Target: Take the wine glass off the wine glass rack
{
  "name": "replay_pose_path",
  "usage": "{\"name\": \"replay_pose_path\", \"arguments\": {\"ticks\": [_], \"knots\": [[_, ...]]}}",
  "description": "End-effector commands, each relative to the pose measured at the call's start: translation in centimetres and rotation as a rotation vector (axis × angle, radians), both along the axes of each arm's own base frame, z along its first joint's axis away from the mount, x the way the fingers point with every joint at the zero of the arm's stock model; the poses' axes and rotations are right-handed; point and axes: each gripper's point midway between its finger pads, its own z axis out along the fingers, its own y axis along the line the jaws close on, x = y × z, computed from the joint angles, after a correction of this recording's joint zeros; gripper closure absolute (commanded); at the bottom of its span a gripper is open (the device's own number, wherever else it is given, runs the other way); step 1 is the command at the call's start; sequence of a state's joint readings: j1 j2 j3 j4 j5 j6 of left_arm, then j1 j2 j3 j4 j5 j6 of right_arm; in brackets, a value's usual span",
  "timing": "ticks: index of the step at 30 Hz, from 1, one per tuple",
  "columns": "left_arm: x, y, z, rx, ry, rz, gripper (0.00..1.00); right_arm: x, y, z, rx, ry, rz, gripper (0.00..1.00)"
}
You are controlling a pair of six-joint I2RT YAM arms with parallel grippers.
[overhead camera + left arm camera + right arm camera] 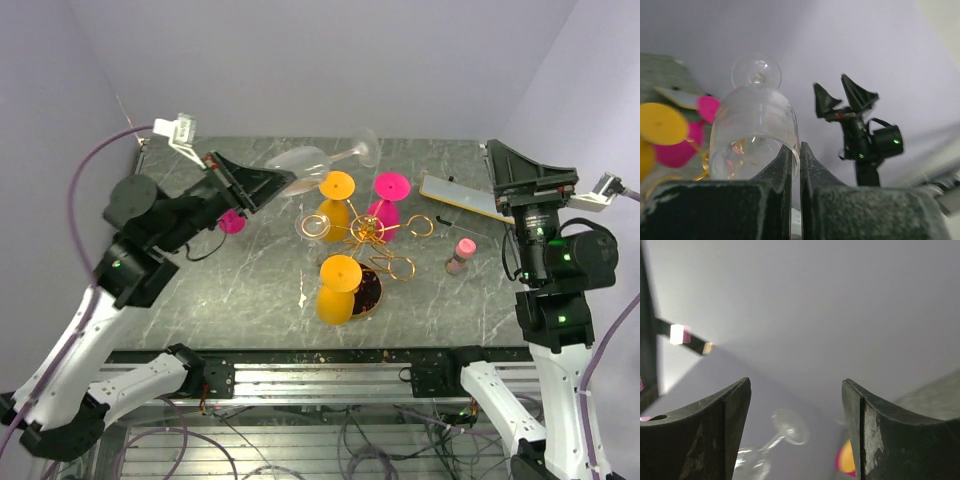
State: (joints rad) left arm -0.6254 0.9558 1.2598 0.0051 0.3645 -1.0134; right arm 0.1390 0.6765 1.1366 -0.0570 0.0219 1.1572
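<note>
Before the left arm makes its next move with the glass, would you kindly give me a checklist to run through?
1. Left gripper shut on the clear wine glass at its rim: ok.
2. Glass off the wine glass rack: ok, it is held up beside the rack.
3. Glass upright: not ok, it is tilted nearly sideways.
4. Firmness of the pinch on the thin rim: cannot tell.
5. Right gripper open and away from the rack: ok.
</note>
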Motion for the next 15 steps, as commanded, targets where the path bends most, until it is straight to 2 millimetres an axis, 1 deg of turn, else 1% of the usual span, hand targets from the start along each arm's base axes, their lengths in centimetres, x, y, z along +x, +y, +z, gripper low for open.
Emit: {"name": "replay_pose_path", "arguments": {"ticks": [1, 3, 5, 8, 11, 13, 15], "knots": [[2.5, 6.1, -5.7, 0.307, 0.148, 0.378, 0.93, 3.2, -3.5, -6.1, -0.281, 0.218, -0.257, 0.27], [2.4, 7.7, -7.4, 0.392, 0.205, 0.441, 0.93, 3.9, -3.6, -7.0, -0.348, 0.249, -0.274, 0.27], [2.3, 9.5, -9.5, 0.491, 0.275, 0.507, 0.93, 4.6, -3.3, -7.6, -0.422, 0.268, -0.262, 0.27], [2.0, 12.2, -12.6, 0.657, 0.369, 0.597, 0.93, 6.2, -2.4, -8.6, -0.524, 0.322, -0.215, 0.27], [2.0, 14.5, -15.9, 0.850, 0.446, 0.666, 0.93, 7.7, -1.1, -9.9, -0.574, 0.398, -0.132, 0.27], [2.5, 15.1, -17.8, 0.974, 0.482, 0.679, 0.93, 8.4, 0.1, -10.5, -0.590, 0.412, -0.061, 0.27], [3.1, 15.0, -19.5, 1.075, 0.498, 0.659, 0.93, 8.9, 1.5, -11.0, -0.589, 0.414, 0.015, 0.27]]}}
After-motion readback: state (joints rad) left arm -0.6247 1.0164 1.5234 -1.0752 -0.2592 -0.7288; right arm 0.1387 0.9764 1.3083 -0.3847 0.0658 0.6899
